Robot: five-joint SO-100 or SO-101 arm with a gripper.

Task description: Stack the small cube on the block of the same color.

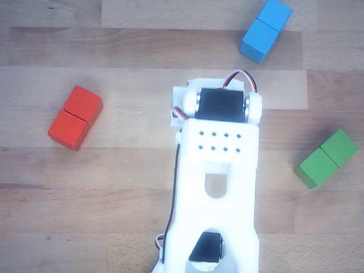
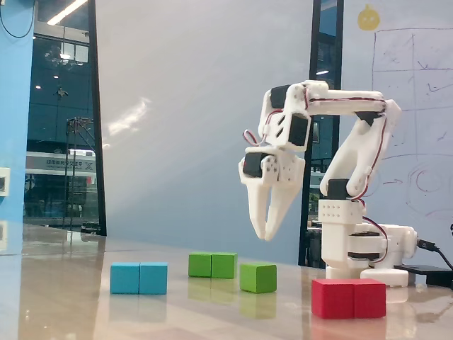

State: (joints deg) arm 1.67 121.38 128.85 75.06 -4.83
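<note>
In the fixed view the small cube [image 2: 257, 277], plain green, sits on the table just right of the long green block [image 2: 212, 265], which has a seam across its middle. My gripper [image 2: 265, 236] hangs point-down above the small cube, well clear of it. Its fingertips meet and hold nothing. In the other view the long green block [image 1: 327, 158] lies at the right edge. There the white arm [image 1: 219, 170] fills the middle and hides both the small cube and the gripper.
A long blue block [image 2: 139, 278] lies left of the green ones and a long red block [image 2: 349, 297] lies nearest the camera at right. The arm's base [image 2: 357, 248] stands behind the red block. The other view shows the blue block [image 1: 265, 29] and red block [image 1: 75, 117].
</note>
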